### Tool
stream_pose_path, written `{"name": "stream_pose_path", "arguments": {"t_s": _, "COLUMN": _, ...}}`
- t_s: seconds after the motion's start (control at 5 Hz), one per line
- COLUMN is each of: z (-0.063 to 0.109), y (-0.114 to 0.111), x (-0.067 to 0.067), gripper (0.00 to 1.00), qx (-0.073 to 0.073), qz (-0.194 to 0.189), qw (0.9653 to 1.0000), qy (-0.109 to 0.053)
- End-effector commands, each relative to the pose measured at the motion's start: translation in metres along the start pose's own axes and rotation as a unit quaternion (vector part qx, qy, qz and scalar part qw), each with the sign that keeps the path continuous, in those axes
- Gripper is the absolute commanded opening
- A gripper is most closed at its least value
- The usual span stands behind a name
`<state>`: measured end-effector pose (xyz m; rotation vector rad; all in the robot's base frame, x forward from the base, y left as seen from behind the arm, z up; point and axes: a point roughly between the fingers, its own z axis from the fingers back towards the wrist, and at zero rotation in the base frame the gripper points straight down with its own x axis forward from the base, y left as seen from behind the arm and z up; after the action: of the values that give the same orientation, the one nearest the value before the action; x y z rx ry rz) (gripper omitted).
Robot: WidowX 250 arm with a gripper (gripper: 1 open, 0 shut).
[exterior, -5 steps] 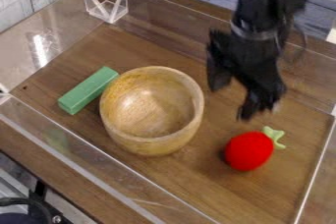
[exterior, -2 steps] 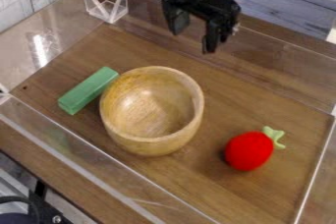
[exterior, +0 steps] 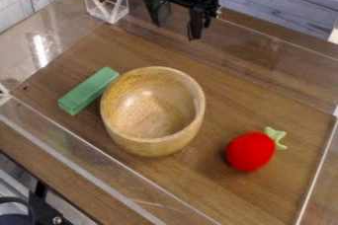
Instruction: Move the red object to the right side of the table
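In the single camera view, the red object is seen resting on the table near its right front corner, well apart from the wooden bowl. It is judged light, smooth and rounded, best gripped across its middle, below the green stem. The gripper is held high at the far edge, pointed downward, fingers spread wide and empty.

A wooden bowl sits just beside a green block
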<state>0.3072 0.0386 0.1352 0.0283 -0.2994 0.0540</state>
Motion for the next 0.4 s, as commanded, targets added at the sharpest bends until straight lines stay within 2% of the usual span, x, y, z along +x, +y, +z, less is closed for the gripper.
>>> {"name": "stream_pose_path", "arguments": {"t_s": 0.0, "z": 0.000, "y": 0.000, "x": 0.015, "gripper": 1.00, "qx": -0.002, "qz": 0.038, "qw": 0.9988, "qy": -0.031}}
{"name": "stream_pose_path", "arguments": {"t_s": 0.2, "z": -0.013, "y": -0.006, "x": 0.020, "gripper": 1.00, "qx": -0.006, "qz": 0.063, "qw": 0.9974, "qy": -0.035}}
